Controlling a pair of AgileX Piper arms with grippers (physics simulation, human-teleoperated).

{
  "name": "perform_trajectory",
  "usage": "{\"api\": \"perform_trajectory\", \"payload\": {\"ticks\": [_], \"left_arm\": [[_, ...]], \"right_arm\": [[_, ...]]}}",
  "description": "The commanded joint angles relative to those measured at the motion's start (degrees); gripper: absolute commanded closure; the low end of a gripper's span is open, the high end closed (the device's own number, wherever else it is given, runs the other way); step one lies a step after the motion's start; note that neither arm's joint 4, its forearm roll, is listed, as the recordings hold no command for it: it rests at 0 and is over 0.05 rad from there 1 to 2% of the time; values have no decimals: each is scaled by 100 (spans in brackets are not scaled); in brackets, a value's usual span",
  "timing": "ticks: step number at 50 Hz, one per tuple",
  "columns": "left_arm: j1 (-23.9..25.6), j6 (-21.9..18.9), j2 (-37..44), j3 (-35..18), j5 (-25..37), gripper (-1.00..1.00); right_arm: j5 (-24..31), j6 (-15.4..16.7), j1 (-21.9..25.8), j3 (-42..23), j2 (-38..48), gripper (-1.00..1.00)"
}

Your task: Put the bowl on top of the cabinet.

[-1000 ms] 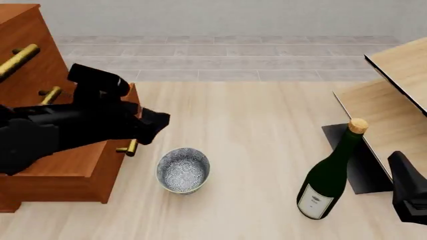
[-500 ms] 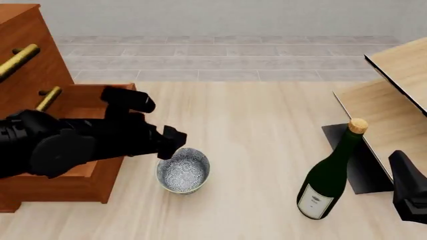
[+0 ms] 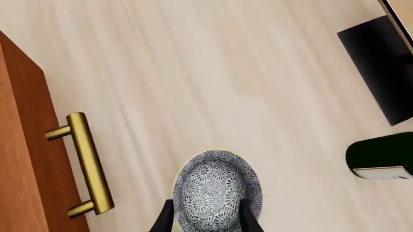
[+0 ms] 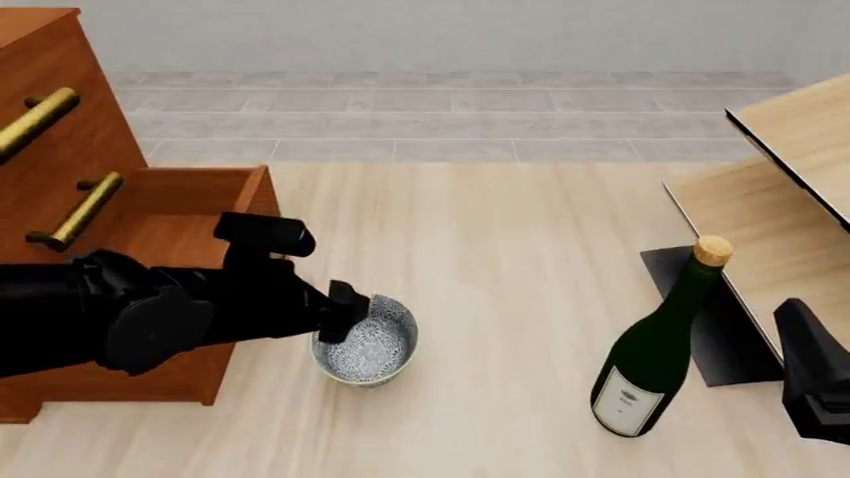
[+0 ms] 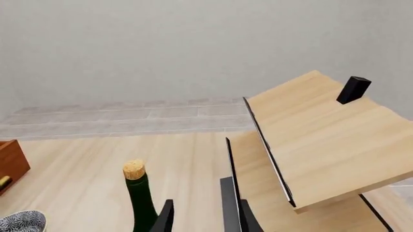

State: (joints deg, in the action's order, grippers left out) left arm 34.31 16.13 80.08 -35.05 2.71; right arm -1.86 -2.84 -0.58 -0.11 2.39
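Observation:
The bowl, speckled blue and white, stands upright on the floor beside the open bottom drawer of the red-brown cabinet. My left gripper is low at the bowl's left rim. In the left wrist view this gripper is open and its two dark fingers straddle the near part of the bowl; I cannot tell whether they touch it. My right gripper is open and holds nothing, and it sits low at the right edge. The cabinet's top is mostly out of view.
A dark green corked bottle stands right of the bowl. Behind it is a pale wood shelf unit with a small black block on top. Brass bar handles stick out from the cabinet, one close to the bowl.
My left arm has swung down and to the right from over the open drawer, bringing its gripper to the bowl's rim. Bowl, bottle and right arm have not moved.

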Motion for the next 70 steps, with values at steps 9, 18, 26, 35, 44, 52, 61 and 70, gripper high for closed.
{"api": "perform_trajectory", "payload": {"ticks": [9, 18, 26, 35, 44, 52, 61, 70], "left_arm": [[-140, 96, 206, 189, -161, -100], [-160, 162, 324, 241, -243, -100], [-214, 260, 480, 306, -375, -100], [-243, 375, 701, 381, -555, -100], [-216, 543, 858, 405, -708, -100], [-189, 670, 1092, 392, -856, -100], [-179, 744, 1337, 414, -1022, -100], [-179, 754, 1498, 464, -1153, -100]], "right_arm": [[41, -20, -3, 0, -38, -100], [30, -15, 13, -1, -23, -100], [8, -19, 12, 2, 0, -100], [1, -27, 13, 6, 10, -100], [-20, -27, 23, 4, 40, -100], [-73, -26, 29, 5, 102, -100], [-126, -32, 31, 5, 157, -100], [-96, -37, 25, 1, 125, -100]]}}
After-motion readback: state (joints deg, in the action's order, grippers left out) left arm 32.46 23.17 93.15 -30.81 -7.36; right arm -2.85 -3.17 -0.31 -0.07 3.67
